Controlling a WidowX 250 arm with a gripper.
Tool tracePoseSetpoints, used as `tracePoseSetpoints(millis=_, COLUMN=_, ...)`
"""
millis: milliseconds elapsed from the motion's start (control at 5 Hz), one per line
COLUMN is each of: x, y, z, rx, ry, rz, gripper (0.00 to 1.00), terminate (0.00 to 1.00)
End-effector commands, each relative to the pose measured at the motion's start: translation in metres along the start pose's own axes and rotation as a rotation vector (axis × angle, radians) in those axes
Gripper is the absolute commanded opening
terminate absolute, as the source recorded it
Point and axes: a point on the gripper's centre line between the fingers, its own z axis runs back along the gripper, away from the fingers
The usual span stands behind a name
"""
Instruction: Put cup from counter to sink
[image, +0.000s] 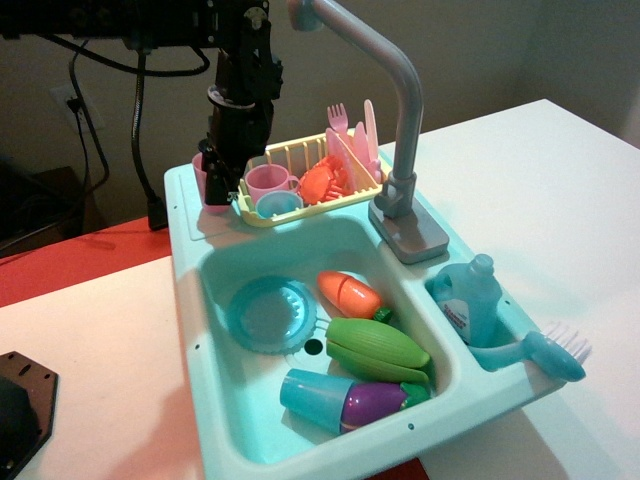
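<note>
The pale pink cup (203, 184) stands upright on the ribbed teal counter (200, 229) at the sink unit's back left corner. My gripper (220, 180) hangs from the black arm and is down at the cup, with its dark fingers covering the cup's right side. I cannot tell whether the fingers are closed on it. The sink (190, 300) is the deep teal basin in front of the counter. It holds a blue plate (270, 313), an orange vegetable (348, 293), a green vegetable (375, 348), a blue tumbler (310, 397) and a purple eggplant (378, 402).
A yellow dish rack (295, 152) with a pink mug (268, 182), a blue bowl and pink cutlery stands just right of the cup. The grey faucet (400, 110) arches over the basin. A blue bottle (468, 300) and a brush (550, 352) sit in the side compartment.
</note>
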Motion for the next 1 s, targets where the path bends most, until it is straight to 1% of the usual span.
tracePoseSetpoints(millis=0, x=-0.013, y=0.002, z=0.051, rx=0.043, ry=-0.153, rz=0.023, gripper=0.00, terminate=0.00)
tracePoseSetpoints(millis=200, x=-0.009, y=-0.006, z=0.080, rx=0.045, ry=-0.218, rz=0.017, gripper=0.00, terminate=0.00)
tracePoseSetpoints(millis=400, x=0.001, y=-0.026, z=0.089, rx=0.024, ry=-0.242, rz=-0.026, gripper=0.00, terminate=0.00)
tracePoseSetpoints(millis=600, x=0.013, y=-0.058, z=0.091, rx=-0.010, ry=-0.236, rz=-0.123, gripper=0.00, terminate=0.00)
tracePoseSetpoints(millis=800, x=0.018, y=-0.087, z=0.081, rx=-0.061, ry=-0.217, rz=-0.224, gripper=0.00, terminate=0.00)
